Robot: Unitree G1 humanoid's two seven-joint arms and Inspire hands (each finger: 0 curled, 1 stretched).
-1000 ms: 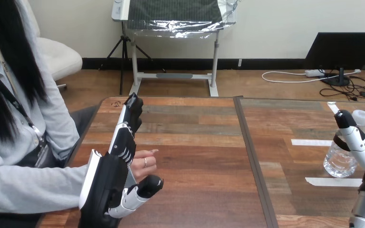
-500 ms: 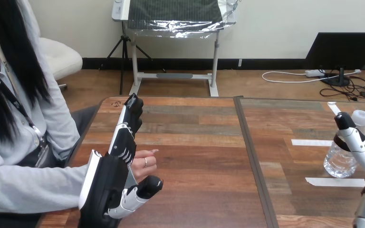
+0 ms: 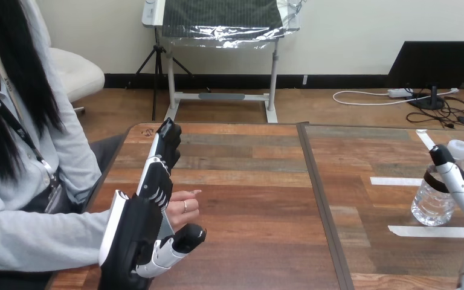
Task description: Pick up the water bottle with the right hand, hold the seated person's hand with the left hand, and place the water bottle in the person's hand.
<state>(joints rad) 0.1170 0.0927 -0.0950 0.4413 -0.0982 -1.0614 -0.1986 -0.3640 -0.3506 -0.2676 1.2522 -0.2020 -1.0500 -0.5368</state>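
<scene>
Nearest, at the view's lower left: left hand (image 3: 134, 235), open, fingers straight and pointing away over the table (image 3: 260, 199), thumb bent beneath the person's hand (image 3: 184, 209) lying just beside the palm; touching or apart, cannot tell. At the right edge: right hand (image 3: 461, 186), open as well, straight fingers slanting up across the front of the bottle (image 3: 426, 208), not curled round it. A little farther back: bottle upright on the table's right half, white cap on top, between two strips of white tape (image 3: 424, 231).
</scene>
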